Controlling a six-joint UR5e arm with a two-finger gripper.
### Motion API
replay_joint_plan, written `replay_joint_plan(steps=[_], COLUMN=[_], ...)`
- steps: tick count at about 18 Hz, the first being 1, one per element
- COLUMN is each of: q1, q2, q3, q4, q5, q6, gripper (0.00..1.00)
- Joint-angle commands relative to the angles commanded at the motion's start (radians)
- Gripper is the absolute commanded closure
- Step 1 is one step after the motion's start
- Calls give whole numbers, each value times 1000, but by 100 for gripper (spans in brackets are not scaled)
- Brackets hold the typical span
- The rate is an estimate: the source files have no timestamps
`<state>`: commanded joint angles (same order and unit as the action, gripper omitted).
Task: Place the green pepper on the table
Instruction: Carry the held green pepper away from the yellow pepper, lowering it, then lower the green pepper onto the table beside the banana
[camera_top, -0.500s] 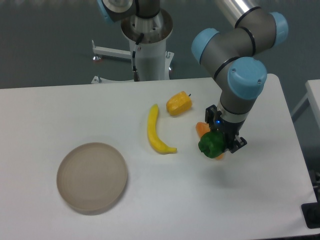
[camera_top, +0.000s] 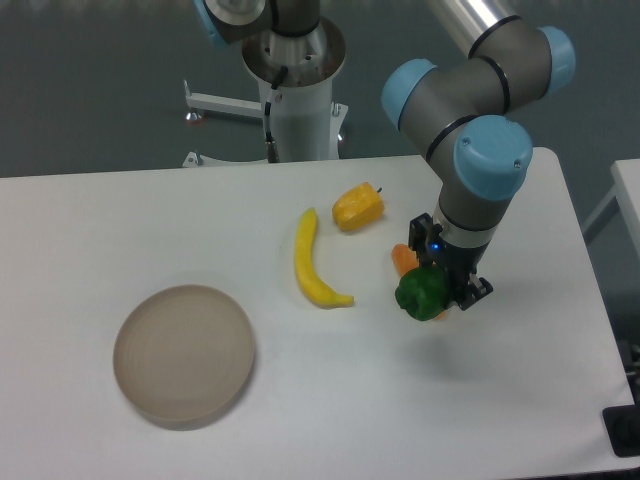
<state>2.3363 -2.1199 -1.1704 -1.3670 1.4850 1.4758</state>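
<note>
The green pepper is a glossy dark-green lump held at the tip of my gripper, right of the table's middle. The black fingers are shut on its far side, and it hangs well above the white table, clear of it. An orange pepper sits right behind it, mostly hidden by the gripper and the green pepper.
A yellow pepper lies further back. A banana lies left of the gripper. A round beige plate sits at the front left. The arm's base column stands behind the table's far edge.
The gripper and green pepper have shifted very slightly; otherwise nothing has visibly changed.
</note>
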Motion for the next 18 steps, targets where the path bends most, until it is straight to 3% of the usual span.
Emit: replay_joint_plan(steps=[7, 14, 15, 18], q1=[-119, -187, -192, -195], q2=[-104, -150, -161, -172], q3=[-8, -25, -20, -12], q4=[155, 170, 180, 206], q5=[17, 57, 57, 55], q6=[-196, -317, -346, -364], gripper=[100, 96, 92, 69])
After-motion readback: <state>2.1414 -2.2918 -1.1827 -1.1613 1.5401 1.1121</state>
